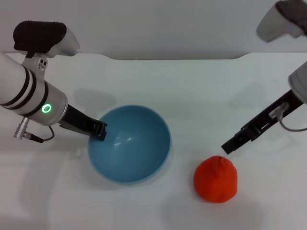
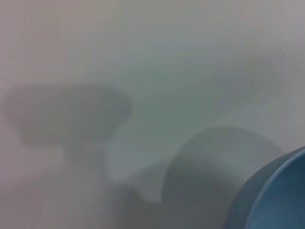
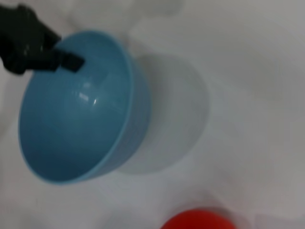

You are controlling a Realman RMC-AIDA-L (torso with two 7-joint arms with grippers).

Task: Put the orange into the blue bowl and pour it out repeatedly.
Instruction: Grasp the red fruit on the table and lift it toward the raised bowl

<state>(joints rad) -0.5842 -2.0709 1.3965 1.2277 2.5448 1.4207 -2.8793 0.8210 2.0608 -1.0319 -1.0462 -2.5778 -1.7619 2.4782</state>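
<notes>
The blue bowl (image 1: 136, 153) hangs tipped over the white table, its empty inside facing up. My left gripper (image 1: 99, 130) is shut on its left rim, one finger inside the wall. The right wrist view shows that grip (image 3: 66, 59) on the bowl (image 3: 76, 129), with the bowl's shadow cast off to one side. The bowl's outer wall (image 2: 281, 195) fills a corner of the left wrist view. The orange (image 1: 216, 179) lies on the table to the right of the bowl, and its top (image 3: 198, 220) also shows. My right gripper (image 1: 228, 146) hovers just above and right of the orange, holding nothing.
The white table (image 1: 158, 81) runs to a wall edge at the back. Bare surface lies behind the bowl and between bowl and orange.
</notes>
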